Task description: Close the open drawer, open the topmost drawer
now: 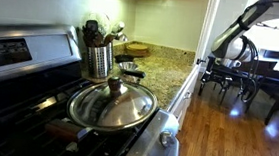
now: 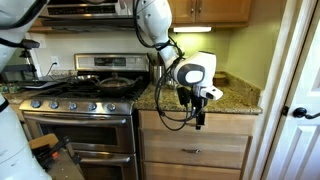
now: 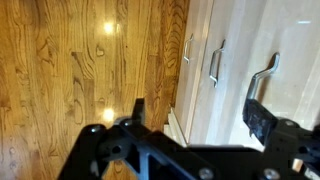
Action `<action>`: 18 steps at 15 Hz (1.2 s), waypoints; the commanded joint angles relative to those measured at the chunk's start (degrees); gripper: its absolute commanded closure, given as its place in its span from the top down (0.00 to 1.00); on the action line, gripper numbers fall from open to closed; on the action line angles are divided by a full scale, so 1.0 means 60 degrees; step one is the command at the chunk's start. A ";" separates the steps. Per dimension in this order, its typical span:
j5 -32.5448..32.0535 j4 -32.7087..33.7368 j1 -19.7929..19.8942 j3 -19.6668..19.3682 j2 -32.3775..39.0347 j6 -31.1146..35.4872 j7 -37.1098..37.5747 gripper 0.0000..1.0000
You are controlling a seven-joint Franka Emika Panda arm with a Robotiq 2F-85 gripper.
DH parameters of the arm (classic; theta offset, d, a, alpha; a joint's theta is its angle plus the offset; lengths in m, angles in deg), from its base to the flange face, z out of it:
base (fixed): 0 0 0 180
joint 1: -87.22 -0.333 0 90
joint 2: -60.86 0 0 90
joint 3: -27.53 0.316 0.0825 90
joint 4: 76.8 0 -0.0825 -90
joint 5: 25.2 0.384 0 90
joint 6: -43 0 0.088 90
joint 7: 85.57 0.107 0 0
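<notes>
Fingers [image 3: 252, 115] of my own gripper [image 3: 193, 112] filled the lower edge of the wrist view, spread wide with nothing between them, ready to take a pull. I hung just in front of the drawer stack [image 2: 220, 150] below the granite counter [image 2: 235, 98], so the topmost drawer's handle [image 3: 265, 68] sat close. Which drawer stood open I could not tell; the fronts looked nearly flush.

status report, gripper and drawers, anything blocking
Gripper open, empty, up by the counter edge. Top drawer looks shut, handle untouched. No open drawer clearly visible. Nothing seen in the way.
</notes>
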 commanded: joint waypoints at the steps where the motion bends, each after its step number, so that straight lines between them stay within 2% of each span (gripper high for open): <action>1: 0.0574 0.0660 0.0545 0.0520 0.0675 0.0343 -0.0536 1.00; 9: 0.1284 0.1766 0.1041 0.1197 0.1780 0.0511 -0.0854 1.00; 18: 0.1417 0.2711 0.1065 0.1463 0.2664 0.0508 -0.0767 1.00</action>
